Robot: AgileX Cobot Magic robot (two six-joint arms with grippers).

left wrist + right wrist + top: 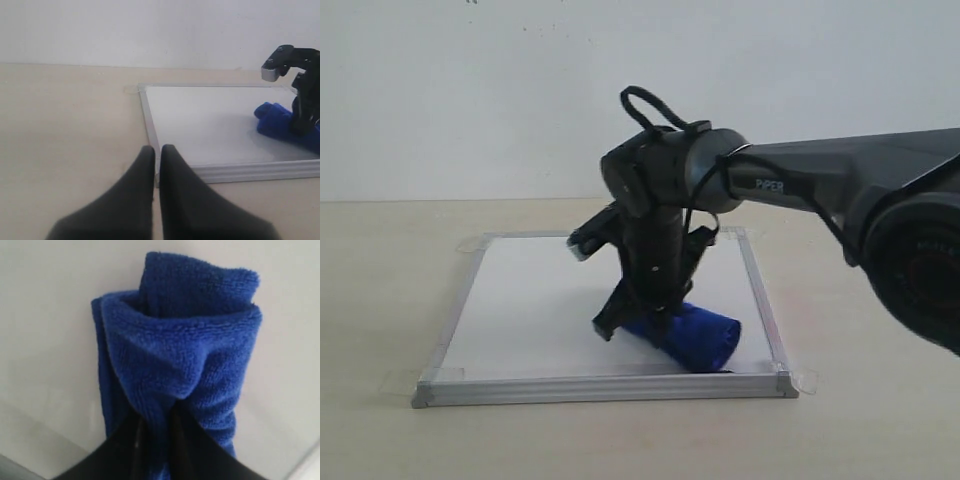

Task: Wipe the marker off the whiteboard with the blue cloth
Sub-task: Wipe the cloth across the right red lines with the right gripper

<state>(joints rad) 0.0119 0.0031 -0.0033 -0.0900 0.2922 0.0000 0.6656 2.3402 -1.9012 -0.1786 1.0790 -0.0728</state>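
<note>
I see my right gripper [642,318] pinching the blue cloth [705,338] down on the whiteboard [530,310], low in the middle of the frame, already rubbing, but the marker may be hidden underneath.

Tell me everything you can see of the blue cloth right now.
The blue cloth is deep royal-blue, plush like microfibre, bunched into a loose roll. The right gripper is shut on a pinch of it from above. It lies on the whiteboard near its lower right corner in the exterior view, one end sticking out past the gripper.
</note>
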